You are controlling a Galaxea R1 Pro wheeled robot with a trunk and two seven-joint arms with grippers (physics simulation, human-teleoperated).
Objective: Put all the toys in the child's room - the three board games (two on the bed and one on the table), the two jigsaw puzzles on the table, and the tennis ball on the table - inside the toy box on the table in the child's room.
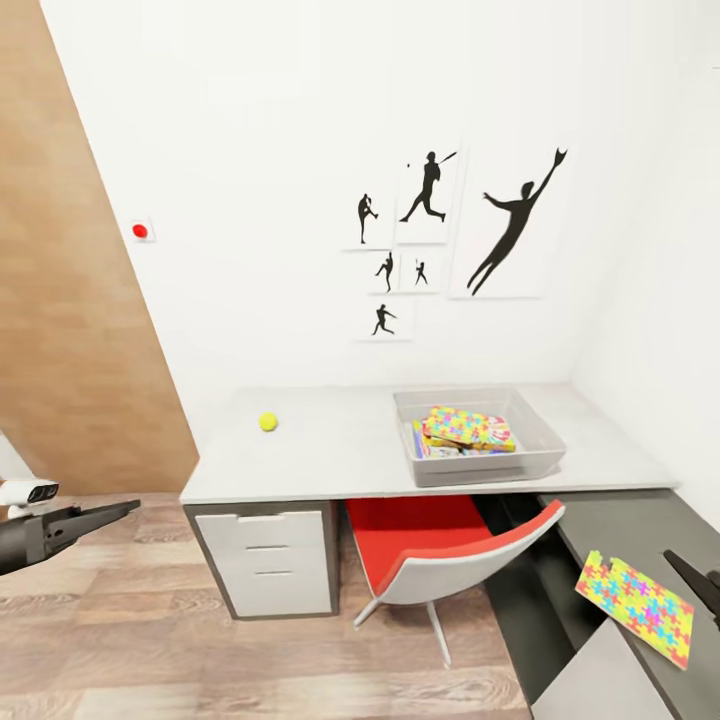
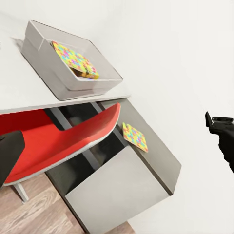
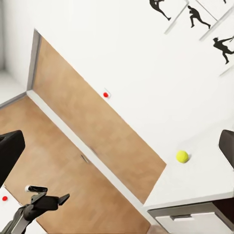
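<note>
The tennis ball [image 1: 268, 422] [image 3: 182, 156] lies alone on the left of the table [image 1: 340, 450]. To the right on the tabletop stands the toy box [image 1: 545, 440] [image 2: 44, 63]. Inside it a jigsaw puzzle [image 1: 468, 428] [image 2: 75, 59] rests on top of board games [image 1: 432, 449], of which only edges show. Another jigsaw puzzle [image 1: 635, 607] [image 2: 135, 136] lies on the lower dark section at the right. My left gripper [image 1: 125, 508] hangs open over the floor, far left of the table. My right gripper [image 1: 680, 567] is open beside the lower puzzle. The bed is out of view.
A red chair [image 1: 440, 545] [image 2: 63, 141] is tucked under the table below the toy box. White drawers [image 1: 268, 560] stand under the table's left end. A wooden wardrobe door [image 1: 70, 300] lines the left wall, with a red knob [image 1: 140, 231] beside it. Wood floor lies in front.
</note>
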